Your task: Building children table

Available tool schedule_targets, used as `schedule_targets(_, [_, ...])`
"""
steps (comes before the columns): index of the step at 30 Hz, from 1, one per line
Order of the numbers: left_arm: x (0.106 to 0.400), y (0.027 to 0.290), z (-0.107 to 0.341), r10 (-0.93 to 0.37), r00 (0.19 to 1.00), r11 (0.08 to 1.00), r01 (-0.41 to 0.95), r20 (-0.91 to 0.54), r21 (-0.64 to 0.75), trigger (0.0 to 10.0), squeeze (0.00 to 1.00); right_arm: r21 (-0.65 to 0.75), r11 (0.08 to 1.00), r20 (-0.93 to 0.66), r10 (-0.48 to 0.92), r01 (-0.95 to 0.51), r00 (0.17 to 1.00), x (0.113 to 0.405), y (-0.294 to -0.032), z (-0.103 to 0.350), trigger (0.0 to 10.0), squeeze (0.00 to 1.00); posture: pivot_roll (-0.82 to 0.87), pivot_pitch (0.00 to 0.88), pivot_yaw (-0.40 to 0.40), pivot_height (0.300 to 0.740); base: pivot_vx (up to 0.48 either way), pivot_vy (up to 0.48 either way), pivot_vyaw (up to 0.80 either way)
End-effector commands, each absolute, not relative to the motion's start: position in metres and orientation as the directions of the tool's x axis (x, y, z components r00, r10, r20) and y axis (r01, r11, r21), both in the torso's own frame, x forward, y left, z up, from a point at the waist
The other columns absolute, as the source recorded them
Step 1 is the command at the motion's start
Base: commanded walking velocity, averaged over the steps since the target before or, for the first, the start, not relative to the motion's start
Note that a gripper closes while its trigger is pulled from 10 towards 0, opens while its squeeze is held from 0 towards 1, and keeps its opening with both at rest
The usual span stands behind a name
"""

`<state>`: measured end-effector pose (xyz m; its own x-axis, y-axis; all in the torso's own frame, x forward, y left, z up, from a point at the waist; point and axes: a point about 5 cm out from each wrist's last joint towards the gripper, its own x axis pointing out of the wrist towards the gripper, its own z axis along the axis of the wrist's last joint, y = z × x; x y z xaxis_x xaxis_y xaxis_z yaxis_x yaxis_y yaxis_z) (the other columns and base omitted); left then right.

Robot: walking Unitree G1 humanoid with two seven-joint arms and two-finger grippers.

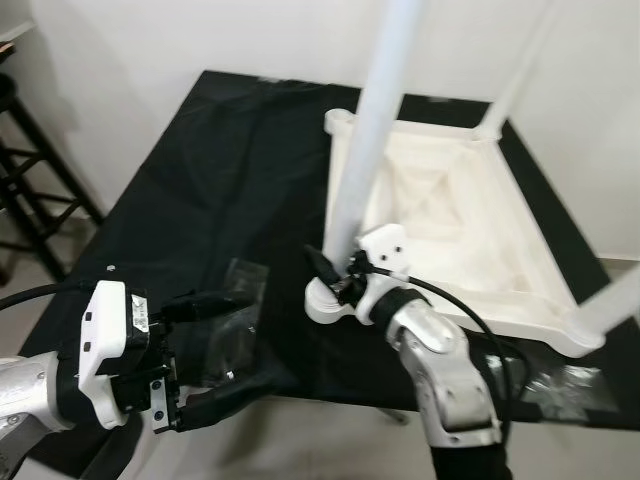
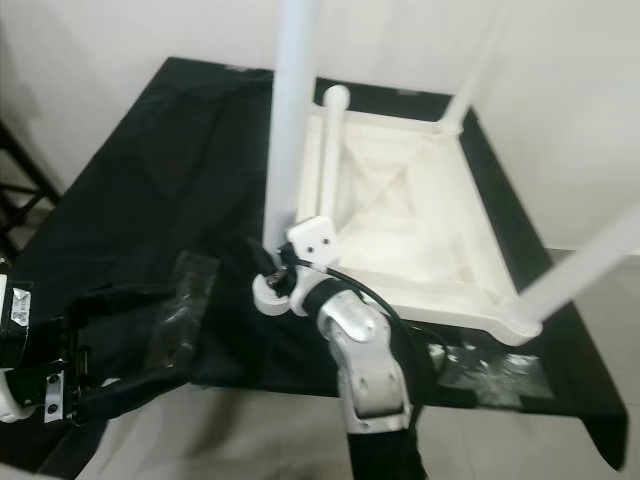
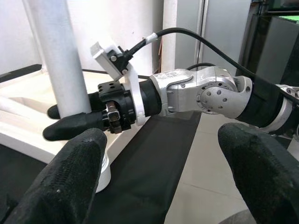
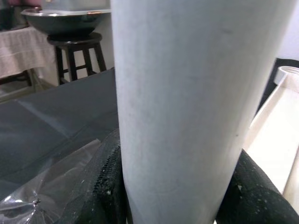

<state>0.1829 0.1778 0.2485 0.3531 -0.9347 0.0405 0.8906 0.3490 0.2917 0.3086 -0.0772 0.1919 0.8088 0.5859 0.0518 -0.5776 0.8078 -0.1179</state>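
Observation:
An upturned white children's table point(image 1: 520, 270) lies on a black-covered worktop point(image 1: 200, 170). A white leg point(image 1: 375, 130) stands upright in its near left corner socket point(image 1: 325, 300). My right gripper point(image 1: 335, 268) is shut around this leg just above the socket; in the right wrist view the leg point(image 4: 187, 107) sits between the black fingers point(image 4: 100, 186). Two more legs stand at the far right point(image 1: 515, 75) and near right point(image 1: 610, 305) corners. My left gripper point(image 1: 225, 350) is open at the worktop's near left edge, to the left of the held leg, with nothing between its fingertips point(image 3: 70, 177).
A crumpled clear plastic bag point(image 1: 238, 315) lies on the black cover by the left gripper, and another point(image 1: 560, 385) lies near the front right edge. A dark stool point(image 1: 30, 170) stands off the worktop's left side. A white wall runs behind.

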Motion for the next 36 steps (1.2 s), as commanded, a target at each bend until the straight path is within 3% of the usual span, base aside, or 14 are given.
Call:
schedule_targets(1, [0.183, 0.176, 0.247, -0.94, 0.339, 0.333, 0.897, 0.032, 0.289, 10.0, 0.0, -0.137, 0.832, -0.094, 0.53, -0.538, 0.843, 0.316, -0.084, 0.172, 10.0, 0.0, 0.08, 0.204, -0.121, 0.74, 0.0, 0.0, 0.0])
schedule_targets(5, [0.182, 0.175, 0.246, -0.939, 0.342, 0.336, 0.897, 0.034, 0.288, 10.0, 0.0, -0.145, 0.83, -0.058, 0.537, -0.539, 0.842, 0.32, -0.079, 0.188, 10.0, 0.12, 0.09, 0.203, -0.121, 0.74, 0.0, 0.0, 0.0])
schedule_targets(6, [0.182, 0.175, 0.246, -0.939, 0.342, 0.337, 0.896, 0.034, 0.288, 10.0, 0.0, -0.125, 0.814, -0.033, 0.567, -0.567, 0.823, 0.323, -0.076, 0.196, 10.0, 1.0, 0.09, 0.2, -0.121, 0.74, 0.0, 0.0, 0.0])
schedule_targets(9, [0.182, 0.175, 0.247, -0.938, 0.344, 0.338, 0.895, 0.035, 0.29, 10.0, 0.0, -0.107, 0.751, 0.04, 0.658, -0.652, 0.752, 0.331, -0.072, 0.216, 10.0, 1.0, 0.1, 0.199, -0.122, 0.74, 0.0, 0.0, 0.0])
schedule_targets(12, [0.183, 0.176, 0.248, -0.937, 0.347, 0.341, 0.893, 0.033, 0.294, 10.0, 0.0, -0.163, 0.574, 0.098, 0.819, -0.802, 0.566, 0.333, -0.064, 0.234, 10.0, 1.0, 0.1, 0.197, -0.121, 0.74, 0.0, 0.0, 0.0])
schedule_targets(13, [0.183, 0.176, 0.248, -0.937, 0.347, 0.341, 0.893, 0.034, 0.294, 10.0, 0.0, -0.183, 0.497, 0.095, 0.868, -0.848, 0.488, 0.331, -0.062, 0.237, 10.0, 0.73, 0.1, 0.194, -0.121, 0.74, 0.0, 0.0, 0.0])
schedule_targets(15, [0.183, 0.176, 0.248, -0.937, 0.347, 0.341, 0.893, 0.034, 0.294, 10.0, 0.0, -0.193, 0.452, 0.09, 0.892, -0.871, 0.443, 0.33, -0.062, 0.239, 10.0, 0.73, 0.1, 0.193, -0.12, 0.74, 0.0, 0.0, 0.0])
schedule_targets(16, [0.183, 0.175, 0.248, -0.938, 0.345, 0.34, 0.893, 0.036, 0.294, 10.0, 0.0, -0.217, 0.331, 0.063, 0.943, -0.918, 0.325, 0.326, -0.06, 0.24, 10.0, 0.0, 0.1, 0.192, -0.121, 0.74, 0.0, 0.0, 0.0])
schedule_targets(19, [0.184, 0.174, 0.247, -0.939, 0.342, 0.338, 0.894, 0.039, 0.295, 10.0, 0.0, -0.259, 0.061, -0.034, 0.997, -0.964, 0.072, 0.321, -0.054, 0.239, 10.0, 0.0, 0.11, 0.187, -0.119, 0.74, 0.0, 0.0, 0.0])
schedule_targets(27, [0.183, 0.175, 0.249, -0.939, 0.342, 0.338, 0.891, 0.04, 0.302, 10.0, 0.0, -0.242, -0.084, -0.107, 0.992, -0.967, -0.06, 0.33, -0.051, 0.241, 10.0, 0.0, 0.12, 0.184, -0.119, 0.74, 0.0, 0.0, 0.0])
schedule_targets(28, [0.183, 0.175, 0.249, -0.938, 0.343, 0.339, 0.891, 0.039, 0.302, 10.0, 0.0, -0.226, -0.108, -0.108, 0.991, -0.968, -0.085, 0.332, -0.051, 0.241, 2.5, 0.0, 0.12, 0.185, -0.119, 0.74, 0.0, 0.0, 0.0])
schedule_targets(29, [0.183, 0.175, 0.249, -0.938, 0.343, 0.339, 0.891, 0.039, 0.302, 10.0, 0.0, -0.226, -0.108, -0.108, 0.991, -0.968, -0.085, 0.332, -0.051, 0.241, 2.5, 0.0, 0.12, 0.185, -0.119, 0.74, 0.0, 0.0, 0.0])
schedule_targets(30, [0.182, 0.175, 0.249, -0.938, 0.345, 0.339, 0.891, 0.037, 0.302, 10.0, 0.0, -0.197, -0.139, -0.115, 0.986, -0.971, -0.118, 0.335, -0.053, 0.24, 0.0, 0.0, 0.12, 0.186, -0.12, 0.74, 0.0, 0.0, 0.0])
schedule_targets(36, [0.182, 0.176, 0.249, -0.938, 0.344, 0.338, 0.891, 0.036, 0.303, 10.0, 0.0, -0.192, -0.153, -0.124, 0.984, -0.969, -0.131, 0.341, -0.058, 0.237, 0.0, 0.0, 0.12, 0.187, -0.119, 0.74, 0.0, 0.0, 0.0])
